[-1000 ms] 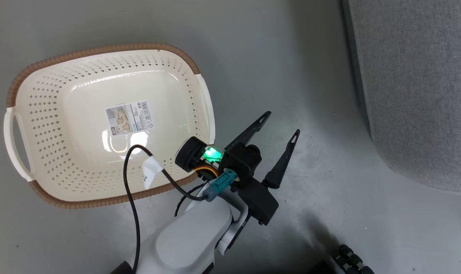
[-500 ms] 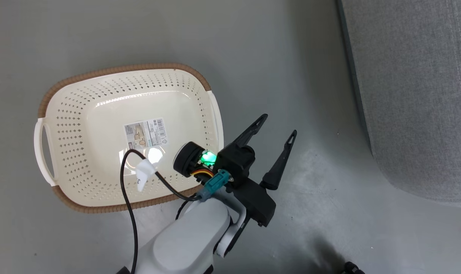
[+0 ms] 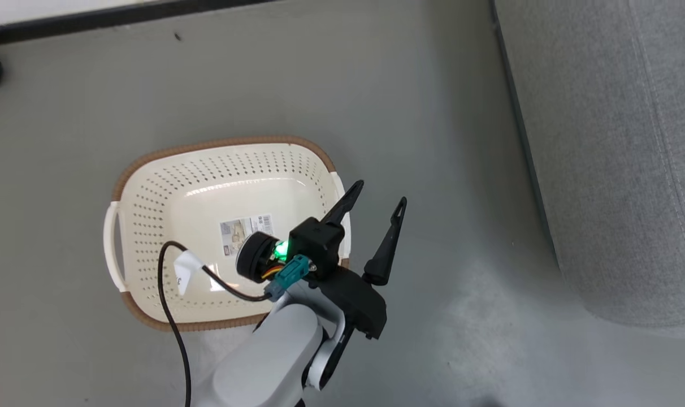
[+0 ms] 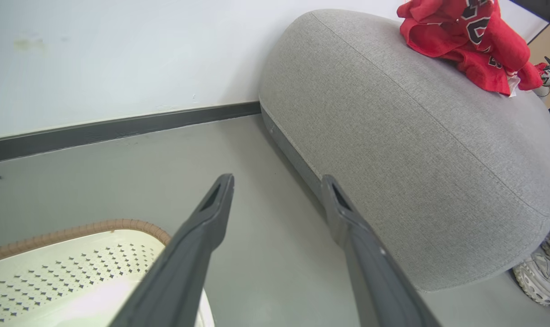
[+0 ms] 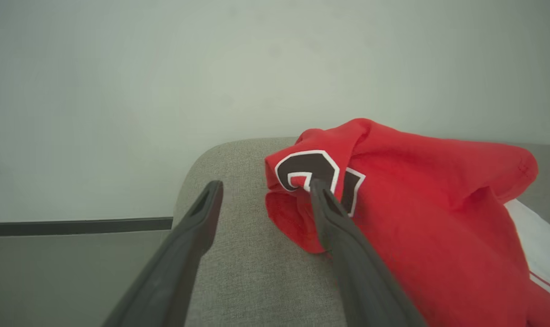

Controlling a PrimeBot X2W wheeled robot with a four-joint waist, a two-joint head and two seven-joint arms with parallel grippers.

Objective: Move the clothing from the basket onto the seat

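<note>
Both tools stand spread apart: left tool [image 3: 380, 192] by the basket [image 3: 150, 161], right tool [image 5: 266, 183] beside clothing [image 5: 420, 190] on the seat [image 5: 243, 263].

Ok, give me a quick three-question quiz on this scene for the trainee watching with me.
1. True or false: the basket holds no clothing.
2. The left gripper is: A) open, B) shut on clothing, C) shut, empty.
3. Fill in: the red clothing lies on the grey ____.
Key: 1 true; 2 A; 3 seat.
</note>
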